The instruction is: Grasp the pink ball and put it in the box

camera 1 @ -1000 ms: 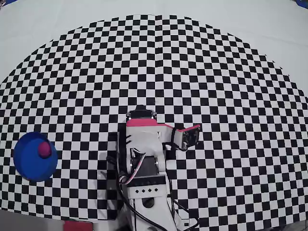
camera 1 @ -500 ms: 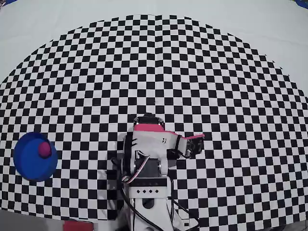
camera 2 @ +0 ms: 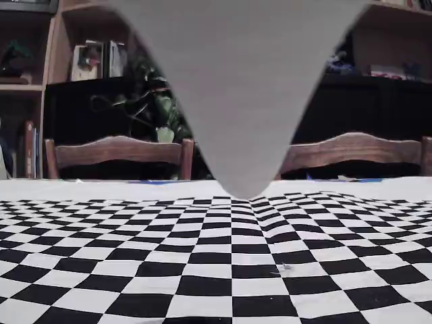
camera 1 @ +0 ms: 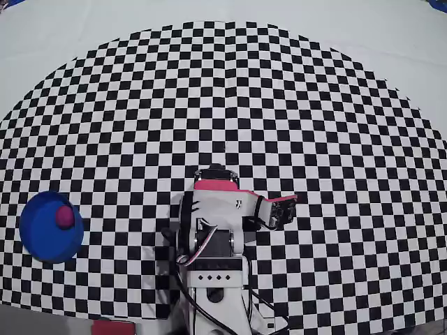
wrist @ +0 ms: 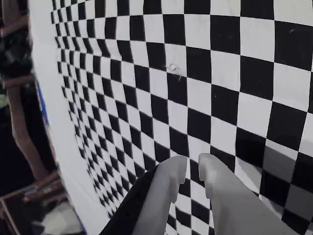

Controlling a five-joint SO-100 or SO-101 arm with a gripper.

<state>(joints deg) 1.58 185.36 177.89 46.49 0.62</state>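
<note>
In the overhead view the pink ball (camera 1: pixel 65 217) lies inside the box (camera 1: pixel 40 237), a round blue dish at the left edge of the checkered mat. The ball rests against the dish's right side. The arm (camera 1: pixel 216 216) is folded over its base at the bottom centre, far to the right of the dish. In the wrist view my gripper (wrist: pixel 193 165) hangs over bare checker squares, its two grey fingers (wrist: pixel 168 183) side by side with only a thin slit between them and nothing held. Neither ball nor box shows in the wrist or fixed views.
The black-and-white checkered mat (camera 1: pixel 230 105) covers most of the table. In the fixed view a large blurred grey wedge (camera 2: pixel 236 88) hangs from the top edge close to the camera. Behind the table stand wooden chairs (camera 2: pixel 118 152) and shelves.
The arm has drawn back a little toward its base and the wrist has swung slightly right; over the last half second it hardly moves. Ball and box have not moved.
</note>
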